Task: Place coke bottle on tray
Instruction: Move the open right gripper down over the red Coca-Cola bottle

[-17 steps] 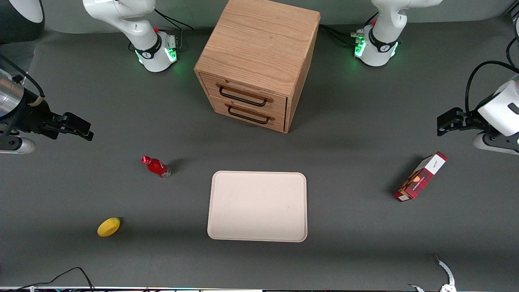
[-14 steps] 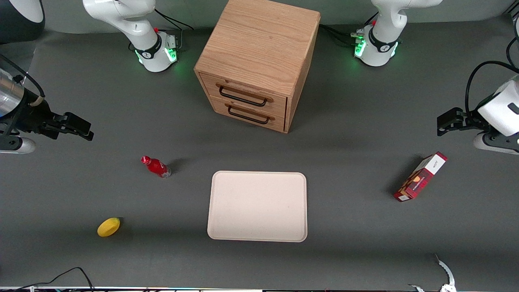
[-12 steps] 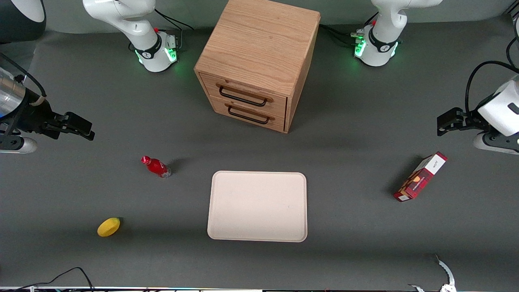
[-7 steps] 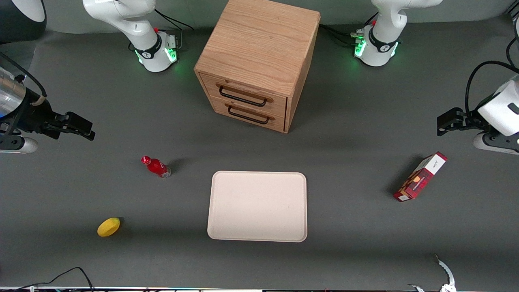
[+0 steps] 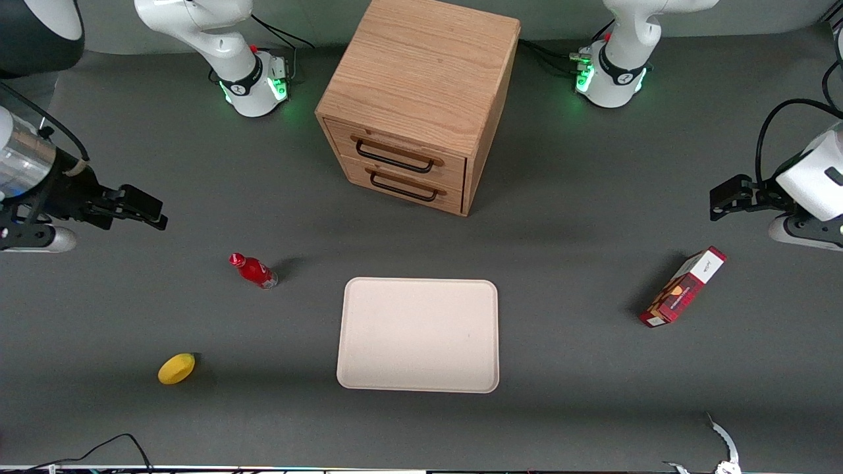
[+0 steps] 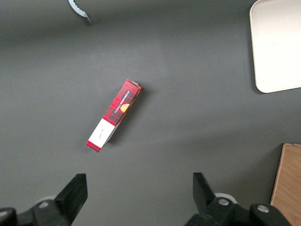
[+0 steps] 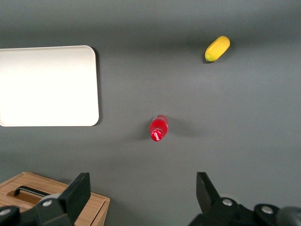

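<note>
Pincer (image 5: 148, 212) shifted slightly toward the cabinet (image 5: 417, 99) since the earlier frames, held above the tabletop (image 5: 560, 263) with fingers spread wide, gripping nothing. Coke bottle (image 5: 253, 270) upright on the tabletop beside the tray (image 5: 419, 334), apart from it, unmoved. Seen in the right wrist view: bottle cap from above (image 7: 158, 128), lemon (image 7: 217, 48) well apart.

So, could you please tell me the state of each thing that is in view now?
coke bottle: standing upright on the table, not gripped
tray: lying flat, nothing on it
pincer: open, holding nothing, above the table apart from the bottle
cabinet: both drawers shut
carton: lying on its side
lemon: resting on the table
</note>
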